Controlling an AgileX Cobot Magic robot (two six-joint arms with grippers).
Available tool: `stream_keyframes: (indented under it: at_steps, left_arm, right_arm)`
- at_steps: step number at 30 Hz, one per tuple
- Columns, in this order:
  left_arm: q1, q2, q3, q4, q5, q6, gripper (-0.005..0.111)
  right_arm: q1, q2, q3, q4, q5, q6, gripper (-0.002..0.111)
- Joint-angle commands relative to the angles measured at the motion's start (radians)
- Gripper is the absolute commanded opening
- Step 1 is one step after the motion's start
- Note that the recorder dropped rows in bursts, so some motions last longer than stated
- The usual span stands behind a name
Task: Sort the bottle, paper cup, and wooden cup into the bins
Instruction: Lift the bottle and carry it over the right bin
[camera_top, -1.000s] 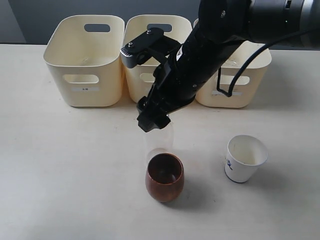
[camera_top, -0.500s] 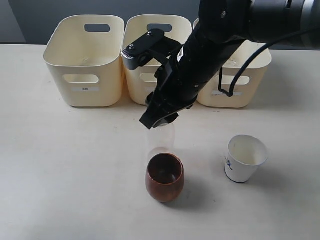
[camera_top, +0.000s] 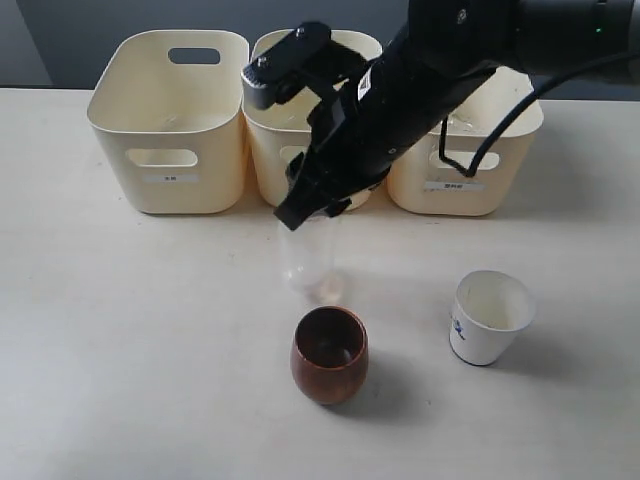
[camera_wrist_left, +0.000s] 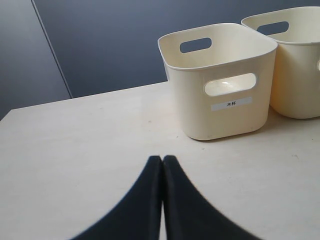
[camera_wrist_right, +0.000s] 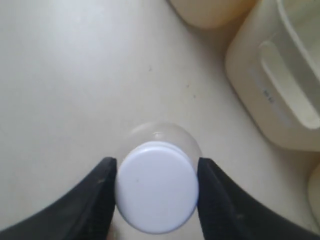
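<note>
My right gripper (camera_top: 312, 205) is shut on the white cap (camera_wrist_right: 156, 187) of the clear bottle (camera_top: 306, 262), which hangs upright off the table in front of the middle bin (camera_top: 272, 140). Just nearer the front than the bottle, the dark brown wooden cup (camera_top: 329, 355) stands upright. To its right is the white paper cup (camera_top: 488, 316), upright, with a blue mark. My left gripper (camera_wrist_left: 162, 159) is shut and empty over bare table, near the left bin (camera_wrist_left: 220, 85); the exterior view does not show it.
Three cream bins stand in a row at the back: left (camera_top: 170, 120), middle, and right (camera_top: 465, 165), the right arm crossing over the last two. A second bin (camera_wrist_left: 300, 60) edges the left wrist view. A dark wall lies behind.
The right gripper has risen and moved back toward the bins, lifting the bottle off the table away from the wooden cup. Both cups stayed put.
</note>
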Motion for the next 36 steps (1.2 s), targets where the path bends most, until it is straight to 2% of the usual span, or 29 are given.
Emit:
stream_keyframes:
  at_steps: [1, 5, 16, 24, 36]
  left_arm:
    - [-0.004, -0.005, 0.001, -0.003, 0.002, -0.002, 0.000]
    - [-0.004, -0.005, 0.001, -0.003, 0.002, -0.002, 0.000]
    - [-0.004, -0.005, 0.001, -0.003, 0.002, -0.002, 0.000]
    - [-0.004, -0.005, 0.001, -0.003, 0.002, -0.002, 0.000]
    - [-0.004, -0.005, 0.001, -0.003, 0.002, -0.002, 0.000]
  right_arm:
    - [0.003, -0.073, -0.006, -0.017, -0.066, -0.003, 0.002]
    - [0.003, -0.166, -0.006, -0.141, -0.108, 0.108, -0.001]
    - [-0.016, -0.293, -0.016, -0.726, -0.104, 0.633, -0.001]
    - [-0.194, -0.265, -0.063, -0.625, -0.111, 0.618, -0.001]
    - [-0.368, -0.012, -0.191, -0.363, -0.114, 0.364, -0.001]
